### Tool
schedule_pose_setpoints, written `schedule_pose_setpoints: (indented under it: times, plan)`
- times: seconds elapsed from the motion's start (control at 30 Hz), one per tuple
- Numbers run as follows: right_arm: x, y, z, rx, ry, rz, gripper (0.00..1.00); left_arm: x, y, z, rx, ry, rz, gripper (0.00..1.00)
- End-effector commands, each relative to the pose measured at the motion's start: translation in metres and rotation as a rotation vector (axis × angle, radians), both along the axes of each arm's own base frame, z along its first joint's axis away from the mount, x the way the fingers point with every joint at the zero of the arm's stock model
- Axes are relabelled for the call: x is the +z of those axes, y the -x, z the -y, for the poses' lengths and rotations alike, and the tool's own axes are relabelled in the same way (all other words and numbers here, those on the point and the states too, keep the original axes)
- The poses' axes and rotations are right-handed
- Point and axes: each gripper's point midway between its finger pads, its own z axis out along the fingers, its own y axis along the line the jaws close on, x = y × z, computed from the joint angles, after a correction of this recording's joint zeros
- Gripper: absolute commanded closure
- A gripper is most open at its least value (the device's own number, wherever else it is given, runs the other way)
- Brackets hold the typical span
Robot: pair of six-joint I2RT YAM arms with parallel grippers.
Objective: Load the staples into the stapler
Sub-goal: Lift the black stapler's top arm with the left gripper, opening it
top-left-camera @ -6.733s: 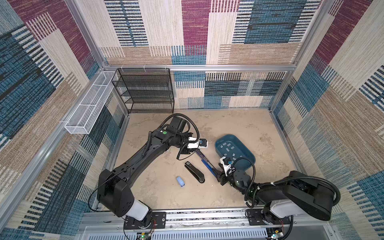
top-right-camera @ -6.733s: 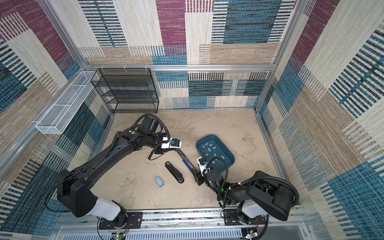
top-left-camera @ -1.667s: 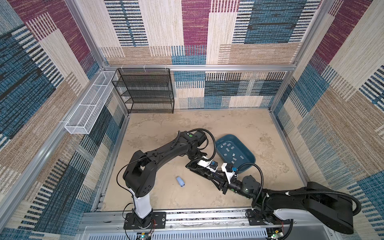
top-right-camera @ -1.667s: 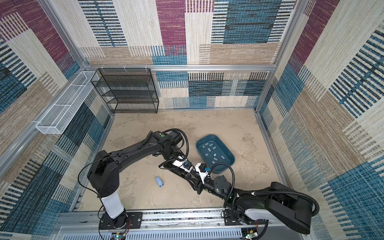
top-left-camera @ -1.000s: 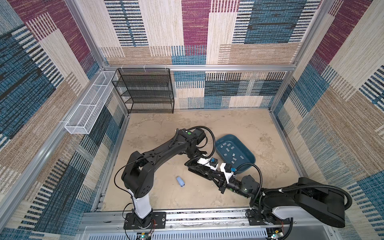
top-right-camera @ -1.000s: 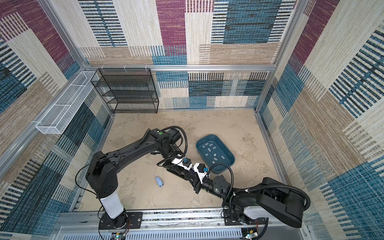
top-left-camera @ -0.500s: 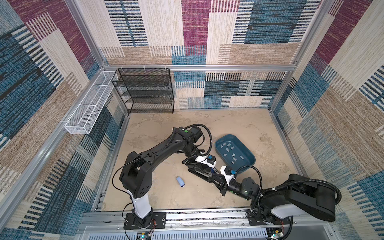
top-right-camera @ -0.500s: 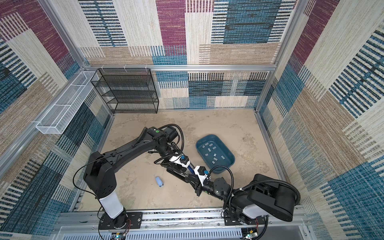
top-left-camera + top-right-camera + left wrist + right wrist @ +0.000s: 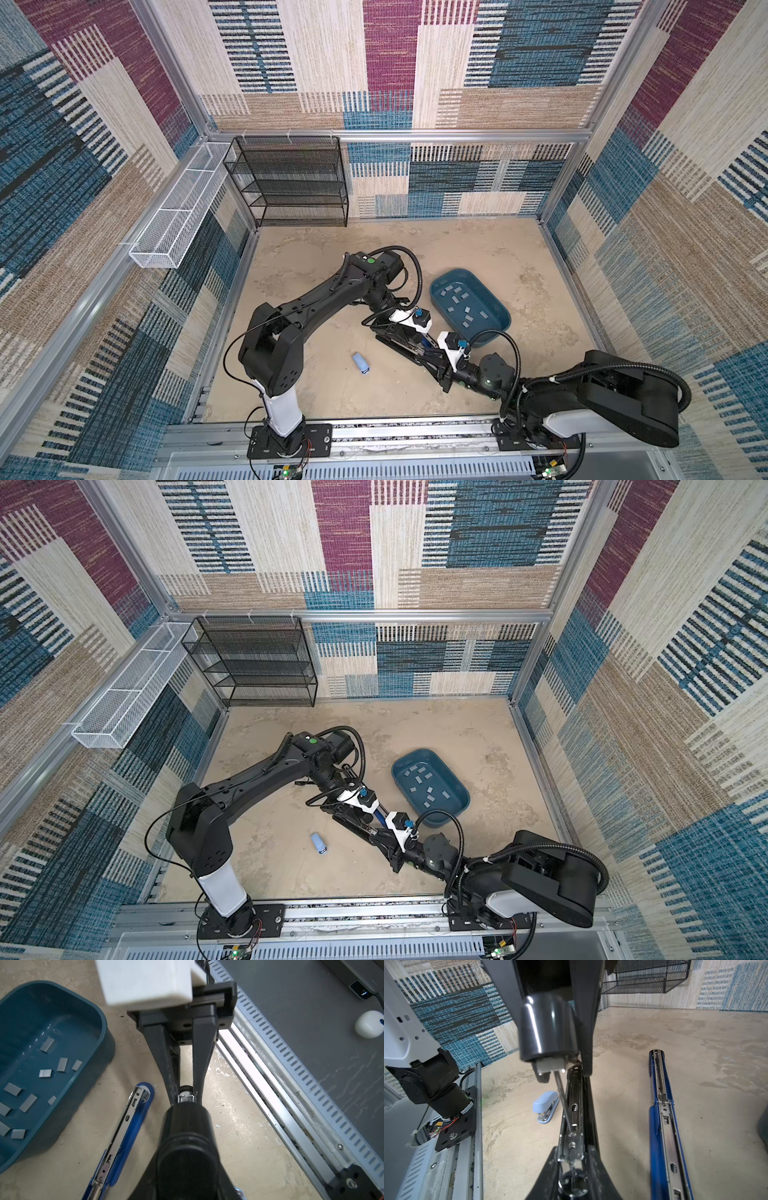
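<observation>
Gripping the lid of the black stapler (image 9: 548, 1028), the left fingers (image 9: 584, 1022) are closed; the right fingers (image 9: 202, 1053) pinch its metal tip.

A robot lab cell: aluminium frame (image 9: 415, 135), patterned wall panels (image 9: 390, 62), arms (image 9: 316, 299) bolted to a rail (image 9: 415, 433).

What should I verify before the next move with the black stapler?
1. Black stapler opened wide, channel exposed: ok.
2. Left gripper shut on its lid: ok.
3. Right gripper gripping its base: cannot tell.
4. Staples lying in tray: ok.
5. Staples in the channel: not ok, none visible.
6. Blue stapler not touching black stapler: ok.
</observation>
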Motion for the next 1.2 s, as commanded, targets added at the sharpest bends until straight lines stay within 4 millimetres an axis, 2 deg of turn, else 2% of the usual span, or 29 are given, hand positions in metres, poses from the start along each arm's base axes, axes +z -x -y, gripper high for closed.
schedule_pose_setpoints:
  times: [0.0,0.2,0.37,0.43,0.53,0.67,0.97,1.17]
  plan:
    - [0.000,-0.005,-0.004,-0.023,0.007,-0.017,0.69,0.021,0.017,0.008,-0.038,0.090,-0.058,1.00]
    - [0.003,-0.011,-0.009,-0.038,0.008,-0.012,0.63,0.025,0.021,0.009,-0.045,0.106,-0.056,1.00]
    - [0.004,-0.012,-0.010,-0.042,0.004,-0.010,0.62,0.027,0.022,0.009,-0.045,0.112,-0.062,1.00]
    - [0.004,-0.012,-0.010,-0.042,0.002,-0.013,0.66,0.024,0.021,0.007,-0.043,0.100,-0.054,1.00]
    - [0.002,-0.010,-0.007,-0.043,0.002,-0.018,0.78,0.018,0.017,0.003,-0.036,0.076,-0.048,1.00]
    - [-0.003,-0.009,-0.004,-0.047,0.012,-0.024,0.87,0.014,0.005,-0.004,0.001,0.065,-0.047,1.00]
    - [-0.022,-0.005,0.005,-0.074,0.060,-0.052,0.94,0.005,-0.028,-0.032,0.107,0.026,-0.021,1.00]
    - [-0.031,-0.004,0.007,-0.081,0.080,-0.070,0.97,-0.017,-0.046,-0.051,0.160,-0.047,0.030,1.00]
